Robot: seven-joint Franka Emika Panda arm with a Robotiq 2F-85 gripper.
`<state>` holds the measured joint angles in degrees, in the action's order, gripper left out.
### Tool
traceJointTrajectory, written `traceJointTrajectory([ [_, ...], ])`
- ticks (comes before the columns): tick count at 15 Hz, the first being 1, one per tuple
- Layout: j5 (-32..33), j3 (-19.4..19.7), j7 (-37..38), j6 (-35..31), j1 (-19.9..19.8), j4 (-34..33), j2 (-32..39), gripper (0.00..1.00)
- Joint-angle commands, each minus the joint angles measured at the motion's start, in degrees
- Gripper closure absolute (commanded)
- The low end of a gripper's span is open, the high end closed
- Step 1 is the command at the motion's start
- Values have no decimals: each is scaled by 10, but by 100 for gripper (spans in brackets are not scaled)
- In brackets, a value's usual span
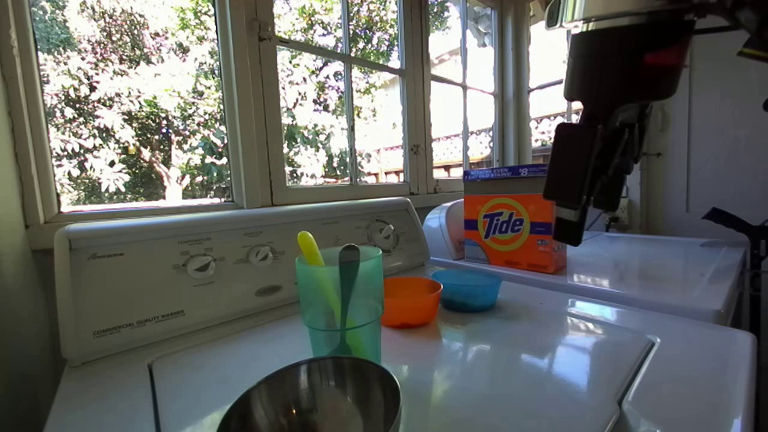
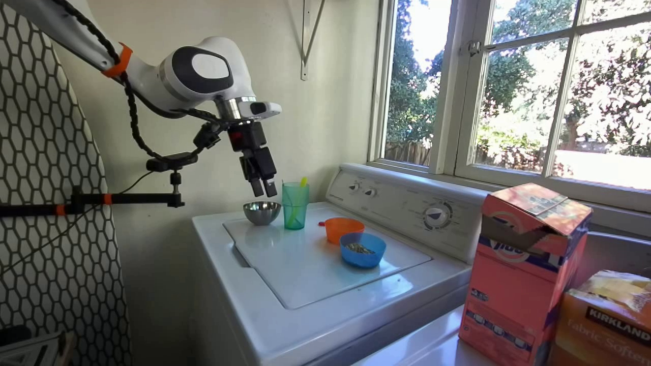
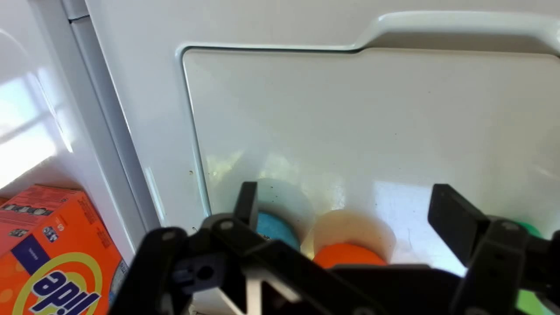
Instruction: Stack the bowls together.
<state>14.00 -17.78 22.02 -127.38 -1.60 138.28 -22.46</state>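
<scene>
A blue bowl (image 1: 468, 294) (image 2: 362, 258) with dry, grainy bits inside stands on the washer lid beside an orange bowl (image 1: 411, 305) (image 2: 339, 231). The two bowls stand apart from a metal bowl (image 1: 318, 393) (image 2: 262, 213) at the lid's other end. My gripper (image 1: 585, 221) (image 2: 264, 189) is in the air above the washer, pointing down, open and with nothing between its fingers. In the wrist view, my open fingers (image 3: 343, 194) frame part of the orange bowl (image 3: 348, 254). The blue bowl (image 3: 276, 229) is partly hidden behind a finger. The metal bowl is out of the wrist view.
A green cup (image 1: 369, 282) (image 2: 295, 208) with a yellow and a dark utensil stands between the metal and orange bowls. The washer's control panel (image 1: 150, 270) rises behind. A Tide box (image 1: 513, 231) (image 3: 61, 267) and a Kirkland box (image 2: 605, 320) stand on the neighbouring machine.
</scene>
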Motion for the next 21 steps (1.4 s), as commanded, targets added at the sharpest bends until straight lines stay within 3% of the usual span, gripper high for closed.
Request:
traceJointTrajectory([
  [1,7,14,5,2,16,-1,2,0],
  [11,7,14,5,2,16,-1,2,0],
  [16,63,27,76,-58,-24,-8,37,0],
  [21,120,45,155,-98,-62,-58,127,0],
])
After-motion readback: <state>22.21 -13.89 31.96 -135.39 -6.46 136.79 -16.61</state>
